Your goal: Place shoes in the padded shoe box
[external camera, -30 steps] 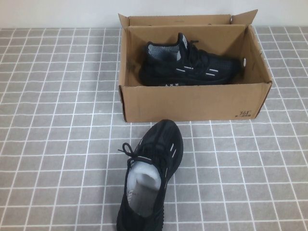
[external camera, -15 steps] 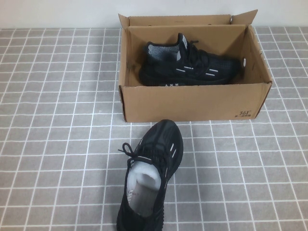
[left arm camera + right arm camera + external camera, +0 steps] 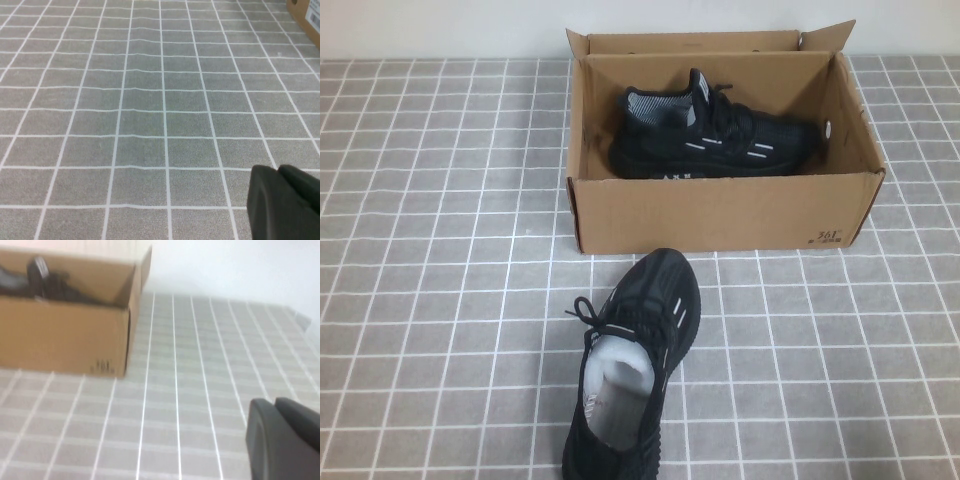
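Note:
One black knit sneaker [image 3: 715, 135] stands upright inside the open brown shoe box [image 3: 720, 215], toe toward the right. The other sneaker [image 3: 635, 350] stands on the tiled cloth in front of the box, toe toward the box, its pale lining showing. Neither arm shows in the high view. My left gripper [image 3: 277, 170] is shut and empty, low over bare tiles. My right gripper [image 3: 274, 402] is shut and empty, off to the right of the box [image 3: 65, 340]; the boxed sneaker [image 3: 45, 282] shows over its rim.
Grey cloth with a white grid [image 3: 440, 300] covers the table. A white wall [image 3: 440, 25] runs behind the box. The box's flaps [image 3: 825, 38] stand up at the back. A corner of the box [image 3: 306, 12] shows in the left wrist view.

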Controlling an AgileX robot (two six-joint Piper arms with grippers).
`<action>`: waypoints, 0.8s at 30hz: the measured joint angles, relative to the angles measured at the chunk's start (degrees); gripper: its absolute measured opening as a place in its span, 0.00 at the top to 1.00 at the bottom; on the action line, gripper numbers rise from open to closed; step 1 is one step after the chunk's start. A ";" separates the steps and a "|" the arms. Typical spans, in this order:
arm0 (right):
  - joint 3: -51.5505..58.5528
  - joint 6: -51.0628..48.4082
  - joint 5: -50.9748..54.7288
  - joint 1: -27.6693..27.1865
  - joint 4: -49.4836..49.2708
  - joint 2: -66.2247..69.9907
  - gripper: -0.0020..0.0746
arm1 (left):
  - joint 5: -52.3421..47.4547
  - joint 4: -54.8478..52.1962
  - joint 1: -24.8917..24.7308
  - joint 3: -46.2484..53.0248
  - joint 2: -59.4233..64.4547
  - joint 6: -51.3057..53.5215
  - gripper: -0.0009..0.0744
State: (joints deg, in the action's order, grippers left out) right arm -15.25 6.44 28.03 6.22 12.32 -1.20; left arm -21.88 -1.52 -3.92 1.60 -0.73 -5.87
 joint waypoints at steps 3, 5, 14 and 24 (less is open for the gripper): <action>2.23 0.00 -1.26 0.00 1.65 0.00 0.98 | 0.00 0.00 0.00 0.00 0.00 0.00 0.99; 3.52 0.13 3.33 0.11 0.12 0.39 0.98 | 0.00 0.00 0.00 0.00 0.00 0.00 0.99; 10.81 0.61 -7.52 0.11 4.06 0.39 0.98 | 0.00 0.00 0.00 0.00 0.00 0.00 0.99; 12.04 0.65 -8.72 0.11 4.20 0.39 0.98 | 0.00 0.00 0.00 0.00 0.00 0.00 0.99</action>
State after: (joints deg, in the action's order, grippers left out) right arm -3.21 7.09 19.31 6.33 16.52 -0.81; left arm -21.88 -1.52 -3.92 1.60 -0.73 -5.87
